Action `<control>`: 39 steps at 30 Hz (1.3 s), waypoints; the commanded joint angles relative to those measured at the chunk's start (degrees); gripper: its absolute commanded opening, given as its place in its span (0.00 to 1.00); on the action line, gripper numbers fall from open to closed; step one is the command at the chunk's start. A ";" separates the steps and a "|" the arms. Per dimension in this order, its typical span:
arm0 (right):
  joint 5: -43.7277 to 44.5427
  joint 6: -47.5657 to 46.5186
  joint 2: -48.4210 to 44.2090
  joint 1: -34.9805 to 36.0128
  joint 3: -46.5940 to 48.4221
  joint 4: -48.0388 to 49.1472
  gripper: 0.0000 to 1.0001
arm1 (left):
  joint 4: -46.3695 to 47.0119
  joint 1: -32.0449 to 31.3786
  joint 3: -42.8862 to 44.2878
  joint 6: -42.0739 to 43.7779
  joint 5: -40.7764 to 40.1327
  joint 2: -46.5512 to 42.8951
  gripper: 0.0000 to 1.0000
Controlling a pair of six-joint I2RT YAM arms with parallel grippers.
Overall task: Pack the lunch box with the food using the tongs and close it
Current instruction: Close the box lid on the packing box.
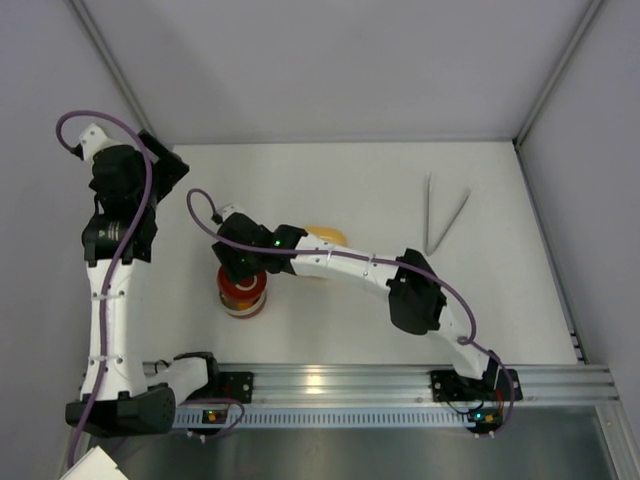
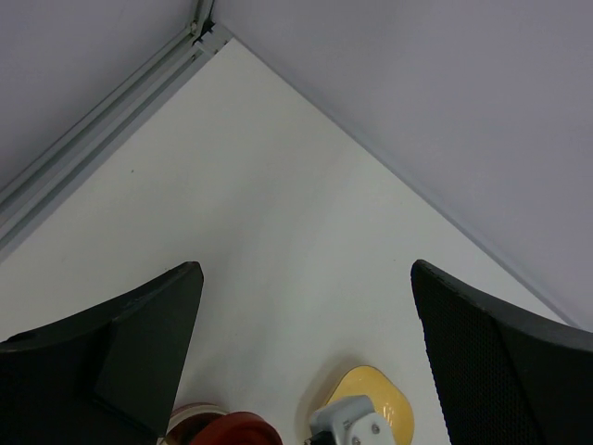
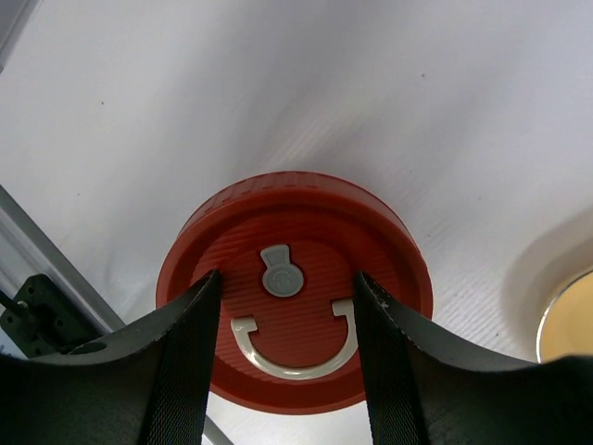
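The right hand [image 3: 287, 278] hangs directly over the lunch box [image 1: 243, 303], which stands on the white table [image 1: 350, 180], and holds the red lid [image 3: 296, 232] above the open box. In the right wrist view the two dark fingers [image 3: 190, 362] come down onto the lid's ridged top, one on each side of a grey half-ring handle [image 3: 295, 360] that lies flat there. A small grey knob sits just beyond the fingertips. The jaws stand partly apart, about as wide as the half-ring, and the lid spreads well past them on both sides. Whether the fingers are pinching the ring's ends or holding the lid some other way I cannot tell.

Just beyond this hand, on its right side, lies the yellow dish [image 1: 328, 237]. Most of it is hidden under the arm in the top view, and only an edge shows in the wrist view.

The tongs [image 1: 440, 215] lie on the table well away from the right hand, far off to its right. They form a narrow V with the joined end nearer the arm bases.

The left hand [image 2: 306, 269] is wide open and holds nothing – only bare table shows between its fingers. It sits well apart from the lunch box, up near the far left corner. Below and ahead of it (at the bottom edge of its own view) the red lid and the yellow dish peek in.
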 commanded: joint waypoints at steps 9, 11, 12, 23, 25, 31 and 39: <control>-0.11 -1.66 3.99 2.56 5.75 -0.53 0.19 | -1.44 0.43 3.57 0.73 1.65 -1.48 0.99; -0.28 -1.74 4.25 2.65 5.84 -0.45 0.19 | -1.27 0.43 3.48 0.73 1.83 -1.74 0.99; -0.19 -1.66 4.52 2.65 5.84 -0.36 0.19 | -1.27 0.43 3.48 0.82 1.91 -1.74 0.99; -1.34 -1.66 6.19 3.09 5.93 2.19 0.22 | -1.01 0.43 3.31 1.08 2.09 -2.09 0.99; -1.42 -1.74 6.36 3.18 5.93 2.71 0.23 | -1.00 0.43 3.22 1.17 2.18 -2.09 0.99; -1.69 -2.10 6.72 3.44 5.31 4.65 0.33 | -0.83 0.43 3.13 1.26 2.35 -2.18 0.99; -1.69 -2.80 6.80 3.88 4.96 5.18 0.51 | -0.65 0.43 2.60 1.34 2.35 -2.27 0.99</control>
